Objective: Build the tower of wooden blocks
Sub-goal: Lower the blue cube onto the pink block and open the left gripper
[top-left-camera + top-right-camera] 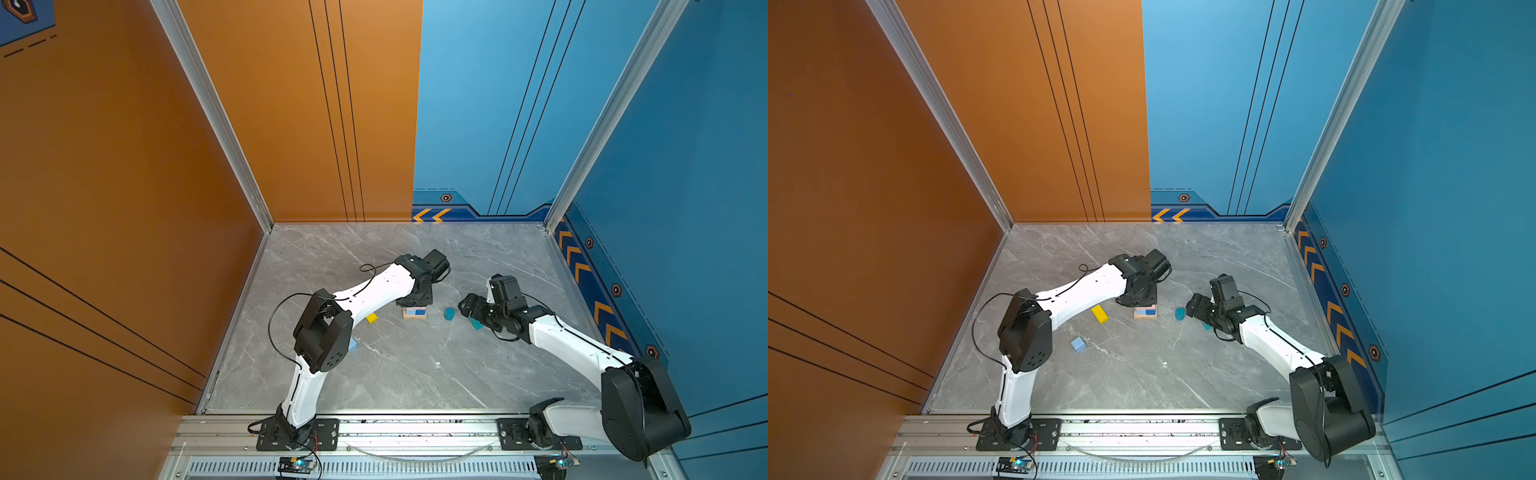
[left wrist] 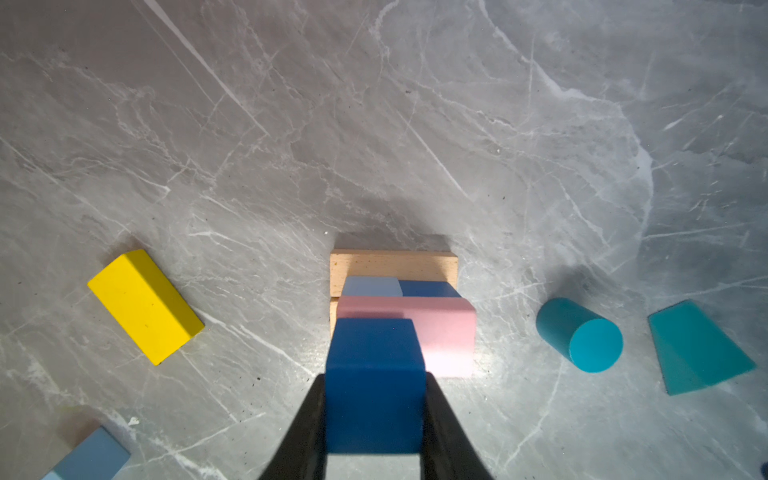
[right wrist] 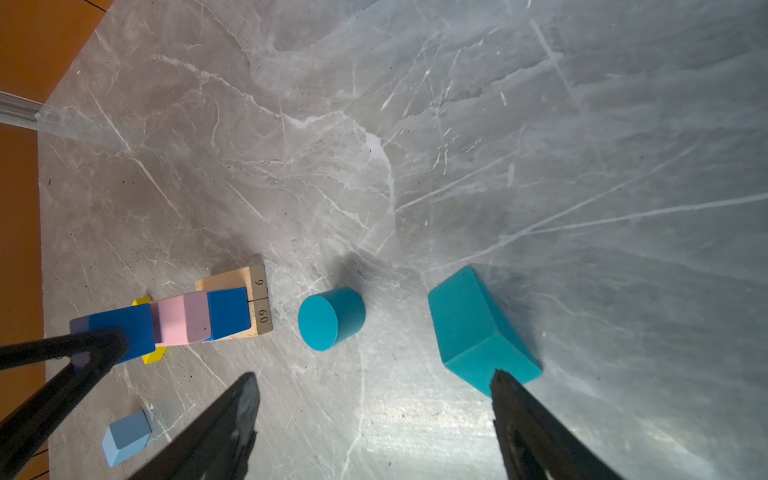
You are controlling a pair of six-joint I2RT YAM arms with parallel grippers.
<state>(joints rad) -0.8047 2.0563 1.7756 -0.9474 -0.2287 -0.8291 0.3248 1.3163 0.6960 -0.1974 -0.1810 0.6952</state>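
Clamping a dark blue cube (image 2: pixel 374 386) to stack on the pink slab (image 2: pixel 444 332), the left jaws hover over the tower (image 1: pixel 414 312) at desk (image 1: pixel 395 374) centre; right jaws gape wide beside the teal prism (image 3: pixel 473 324).

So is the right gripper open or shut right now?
Open: the right gripper has its fingers spread wide, with nothing held between them.

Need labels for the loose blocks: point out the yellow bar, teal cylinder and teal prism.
yellow bar (image 2: pixel 143 305), left wrist view, middle of its broad face.
teal cylinder (image 2: pixel 596 345), left wrist view, its round end face.
teal prism (image 3: pixel 461 316), right wrist view, a broad flat face.
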